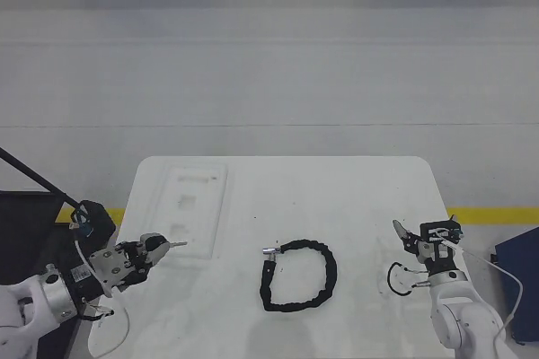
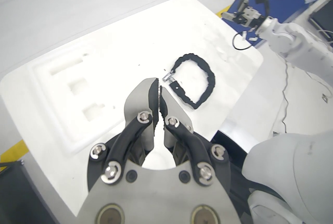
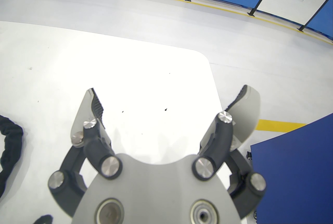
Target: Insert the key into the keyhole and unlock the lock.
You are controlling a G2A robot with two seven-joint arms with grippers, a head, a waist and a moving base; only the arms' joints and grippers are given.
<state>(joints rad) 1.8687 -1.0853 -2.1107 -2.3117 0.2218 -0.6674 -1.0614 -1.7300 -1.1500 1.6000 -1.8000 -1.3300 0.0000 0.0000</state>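
White table [image 1: 368, 197], rounded corners. White foam tray [image 1: 162, 193] with cut-out pockets lies on its left part.

Lock [image 1: 331, 269]: chain in a black fabric sleeve, bent into a closed loop at the table's centre, lying flat. Its short silver metal end [image 2: 167, 77] points toward the tray.

Right gripper [image 3: 167, 91] sits over the table's right edge, fingers spread wide, holding nothing.

Left gripper [image 2: 158, 84] is at the tray's near side, pinched tight on the key [image 2: 159, 95], a thin metal blade pointing toward the lock, well apart from it
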